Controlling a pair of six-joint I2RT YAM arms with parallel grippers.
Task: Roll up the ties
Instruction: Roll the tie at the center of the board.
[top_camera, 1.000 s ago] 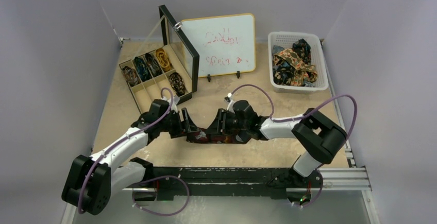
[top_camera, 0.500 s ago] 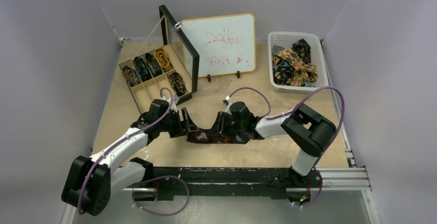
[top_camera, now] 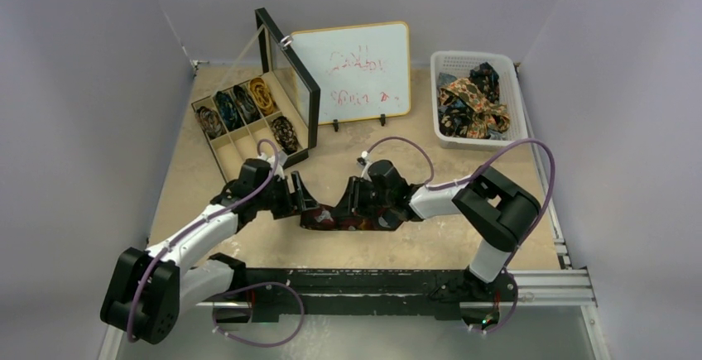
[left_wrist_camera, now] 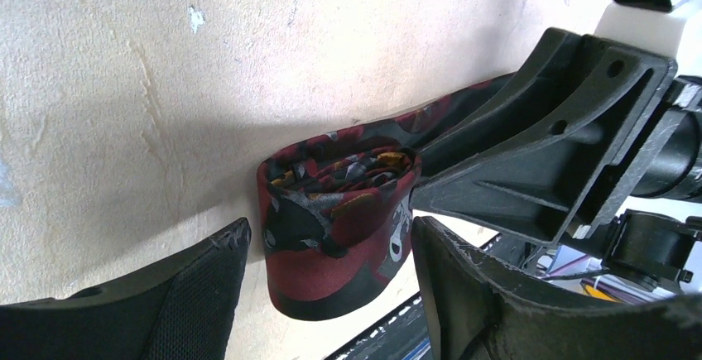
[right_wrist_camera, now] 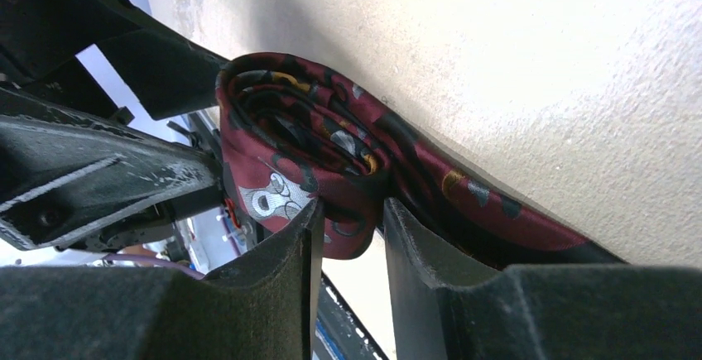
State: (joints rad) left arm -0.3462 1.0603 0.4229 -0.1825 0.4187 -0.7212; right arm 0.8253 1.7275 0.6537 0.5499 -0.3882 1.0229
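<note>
A dark maroon patterned tie (top_camera: 343,219) lies on the table between my two grippers, its left end wound into a coil. In the left wrist view the coil (left_wrist_camera: 339,236) stands between the spread fingers of my left gripper (left_wrist_camera: 331,229), with a gap on the left side; this gripper (top_camera: 306,204) is open. My right gripper (top_camera: 352,203) comes from the right. In the right wrist view its fingers (right_wrist_camera: 354,208) pinch a fold of the coil (right_wrist_camera: 306,136), and the loose strip runs off to the right along the table.
A compartment box (top_camera: 217,149) with rolled ties stands at the back left, its lid (top_camera: 286,79) upright. A whiteboard (top_camera: 352,70) stands behind. A white basket (top_camera: 476,55) at the back right holds loose ties (top_camera: 472,99). A black rail (top_camera: 372,281) runs along the near edge.
My right arm's elbow has swung left and its gripper has come down and closed further on the tie. The left arm has barely moved.
</note>
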